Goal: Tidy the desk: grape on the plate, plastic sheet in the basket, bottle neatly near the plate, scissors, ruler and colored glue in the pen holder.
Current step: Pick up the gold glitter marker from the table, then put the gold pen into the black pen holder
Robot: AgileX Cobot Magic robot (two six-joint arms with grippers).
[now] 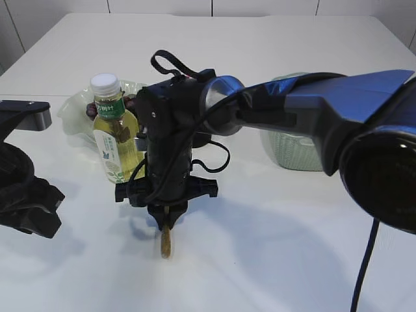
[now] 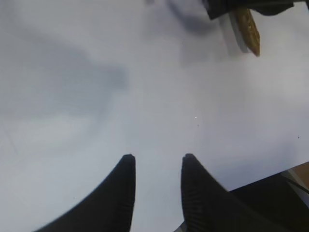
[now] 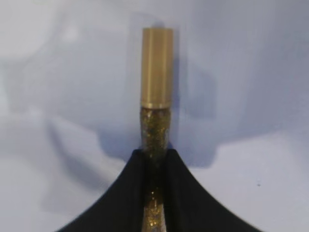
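right end effector [image 3: 153,157] clamped on gold glitter glue tube [image 3: 156,96] | tube's long axis runs straight ahead, cap outward, on surface [image 1: 292,247] | left end effector [image 2: 157,162] parted, empty, farther off

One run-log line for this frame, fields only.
right gripper: closed on glitter glue tube, at table | left gripper: open, empty, idle | bottle: upright by plate | basket: behind arm

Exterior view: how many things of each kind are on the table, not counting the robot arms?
Bottle: 1
Glitter glue tube, held in the right pincer: 1
Plate: 1
Basket: 1
Bunch of grapes: 1
Pen holder: 1
Total: 6
The arm hides part of the plate and what lies behind it.
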